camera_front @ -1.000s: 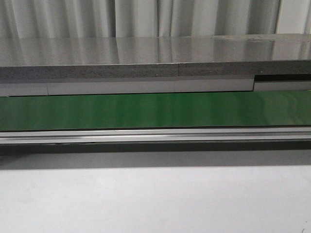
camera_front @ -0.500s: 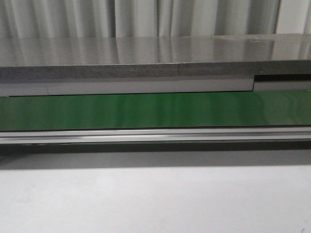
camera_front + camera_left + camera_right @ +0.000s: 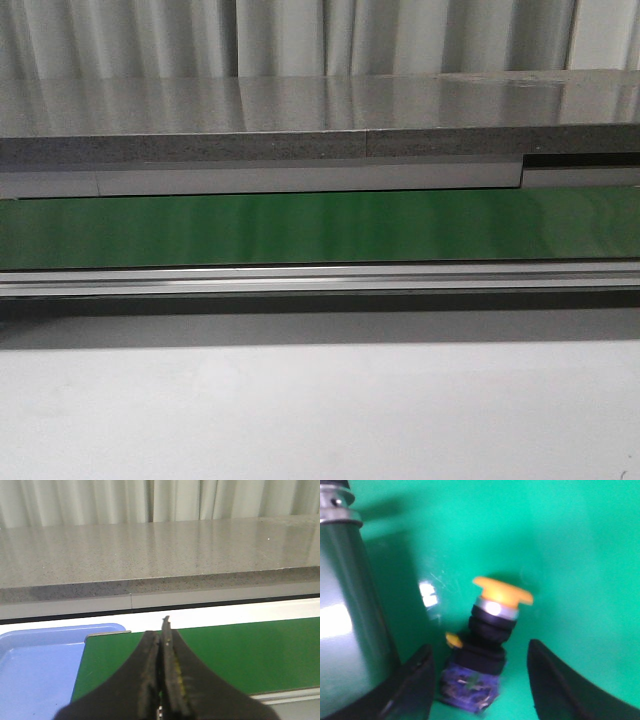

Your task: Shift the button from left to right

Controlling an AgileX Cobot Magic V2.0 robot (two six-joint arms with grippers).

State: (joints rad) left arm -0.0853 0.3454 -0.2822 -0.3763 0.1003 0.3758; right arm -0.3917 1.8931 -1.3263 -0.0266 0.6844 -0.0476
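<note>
The button (image 3: 487, 645) shows only in the right wrist view. It has a yellow-orange mushroom head, a black collar and a dark bluish boxy base, and it lies on the green surface (image 3: 560, 540). My right gripper (image 3: 480, 677) is open, one finger on each side of the button's base, apart from it. My left gripper (image 3: 161, 640) is shut and empty above the left end of the green belt (image 3: 250, 650). Neither gripper nor the button shows in the front view.
A metal cylinder (image 3: 345, 605) lies close beside the right gripper's finger. A blue tray (image 3: 35, 665) lies past the belt's left end. The front view shows the green belt (image 3: 320, 228), its aluminium rail (image 3: 320, 278), a grey counter (image 3: 300, 120) behind and a white table (image 3: 320, 410).
</note>
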